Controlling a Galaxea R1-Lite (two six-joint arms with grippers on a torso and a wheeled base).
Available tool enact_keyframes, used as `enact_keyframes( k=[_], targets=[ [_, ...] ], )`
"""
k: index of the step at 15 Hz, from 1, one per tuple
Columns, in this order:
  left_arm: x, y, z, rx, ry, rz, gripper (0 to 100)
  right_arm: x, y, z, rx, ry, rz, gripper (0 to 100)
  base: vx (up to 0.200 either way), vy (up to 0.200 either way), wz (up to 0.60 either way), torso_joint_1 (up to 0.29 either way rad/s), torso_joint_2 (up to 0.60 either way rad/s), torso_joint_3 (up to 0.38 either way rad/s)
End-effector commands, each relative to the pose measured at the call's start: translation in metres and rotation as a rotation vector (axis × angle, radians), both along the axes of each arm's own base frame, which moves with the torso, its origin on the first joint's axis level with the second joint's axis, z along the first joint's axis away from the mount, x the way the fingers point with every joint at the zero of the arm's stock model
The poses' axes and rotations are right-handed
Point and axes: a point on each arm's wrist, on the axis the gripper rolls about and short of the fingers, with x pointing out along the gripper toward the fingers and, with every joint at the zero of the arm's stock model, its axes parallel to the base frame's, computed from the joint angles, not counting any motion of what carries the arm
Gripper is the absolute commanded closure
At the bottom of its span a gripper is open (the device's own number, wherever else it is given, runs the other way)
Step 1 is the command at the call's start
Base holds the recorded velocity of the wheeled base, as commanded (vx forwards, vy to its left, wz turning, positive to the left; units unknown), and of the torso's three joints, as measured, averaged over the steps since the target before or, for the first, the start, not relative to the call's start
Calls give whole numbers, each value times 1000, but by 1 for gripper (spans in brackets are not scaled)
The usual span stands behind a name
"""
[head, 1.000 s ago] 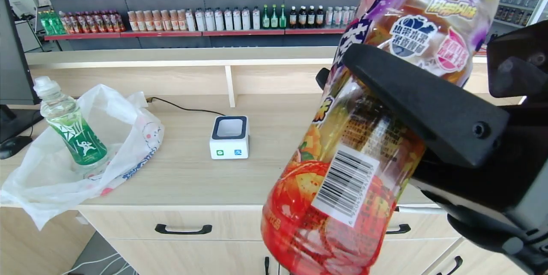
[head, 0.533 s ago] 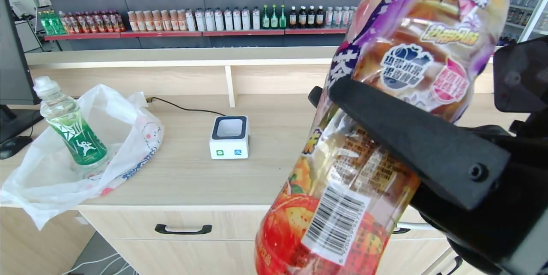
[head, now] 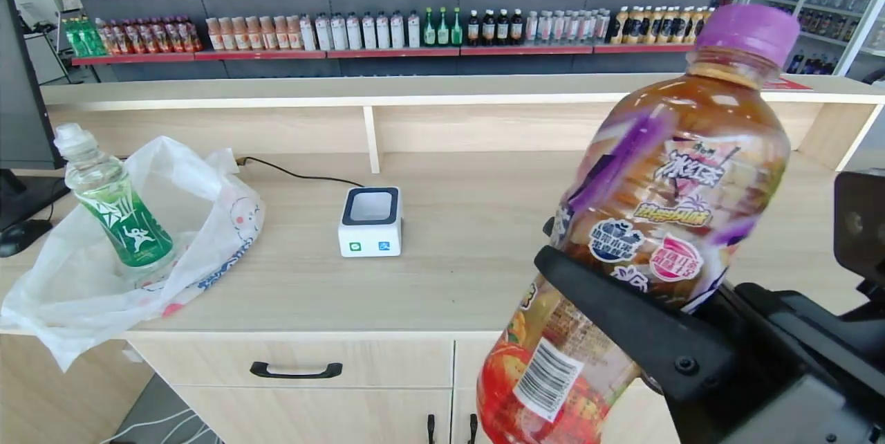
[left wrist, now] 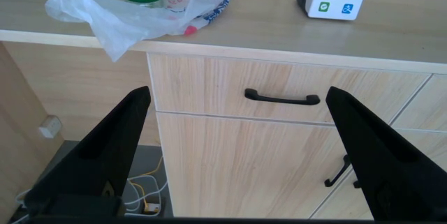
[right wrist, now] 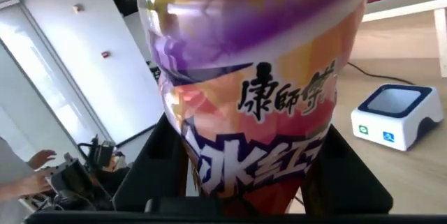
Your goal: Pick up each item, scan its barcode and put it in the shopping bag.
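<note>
A tea bottle (head: 664, 223) with a purple cap and a red, orange and purple label hangs close before the head camera on the right, tilted, its barcode facing the camera low down. My right gripper (head: 563, 257) is shut on its middle; the right wrist view has the bottle (right wrist: 258, 77) between the fingers (right wrist: 160, 161). A white scanner (head: 370, 221) sits mid-counter. At the left lies a white shopping bag (head: 214, 223) with a green-labelled bottle (head: 117, 209) standing in it. My left gripper (left wrist: 237, 93) is open and empty below counter height, facing the drawer front.
The wooden counter (head: 470, 250) has drawers with black handles (head: 296, 369) beneath. A black cable (head: 290, 173) runs from the scanner to the back. A monitor (head: 21, 98) stands at the far left, and stocked shelves fill the background.
The right gripper has carried the tea bottle down and away from the head camera, so the purple cap now shows. Bag, green bottle and scanner have not moved.
</note>
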Motion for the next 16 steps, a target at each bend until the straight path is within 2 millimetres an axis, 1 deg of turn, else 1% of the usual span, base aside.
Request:
enact_keyframes(
  k=[1, 2, 4, 6, 7, 8, 10, 12, 13, 14, 15, 16],
  targets=[
    [0, 0, 0, -1, 1, 1, 0, -2, -6, -11, -45, 12, -64, 100, 0, 0, 0, 0, 0, 0],
    [0, 0, 0, 0, 1, 1, 0, -2, -9, -17, -84, 7, -103, 100, 0, 0, 0, 0, 0, 0],
    [0, 0, 0, 0, 1, 1, 0, 10, -19, -32, -190, -21, -224, 100, 0, 0, 0, 0, 0, 0],
    [0, 0, 0, -1, 1, 1, 0, 23, -27, -34, -238, -60, -319, 100, 0, 0, 0, 0, 0, 0],
    [0, 0, 0, -1, -1, 1, 0, 35, -36, -31, -265, -99, -411, 100, 0, 0, 0, 0, 0, 0],
    [0, 0, 0, 0, 1, 1, 0, 42, -42, -28, -273, -118, -463, 100, 0, 0, 0, 0, 0, 0],
    [0, 0, 0, 2, 4, 1, 0, 53, -48, -25, -272, -129, -521, 100, 0, 0, 0, 0, 0, 0],
    [0, 0, 0, 3, 2, -1, 0, 70, -61, -17, -268, -154, -631, 100, 0, 0, 0, 0, 0, 0],
    [0, 0, 0, 2, 4, -1, 0, 90, -73, -3, -228, -182, -725, 100, 0, 0, 0, 0, 0, 0],
    [0, 0, 0, 0, 4, 1, 0, 100, -83, 1, -216, -183, -782, 100, 0, 0, 0, 0, 0, 0],
    [0, 0, 0, -1, 4, 1, 0, 103, -88, 1, -213, -174, -801, 100, 0, 0, 0, 0, 0, 0],
    [0, 0, 0, -1, 4, 1, 0, 106, -89, 2, -206, -177, -807, 100, 0, 0, 0, 0, 0, 0]
  ],
)
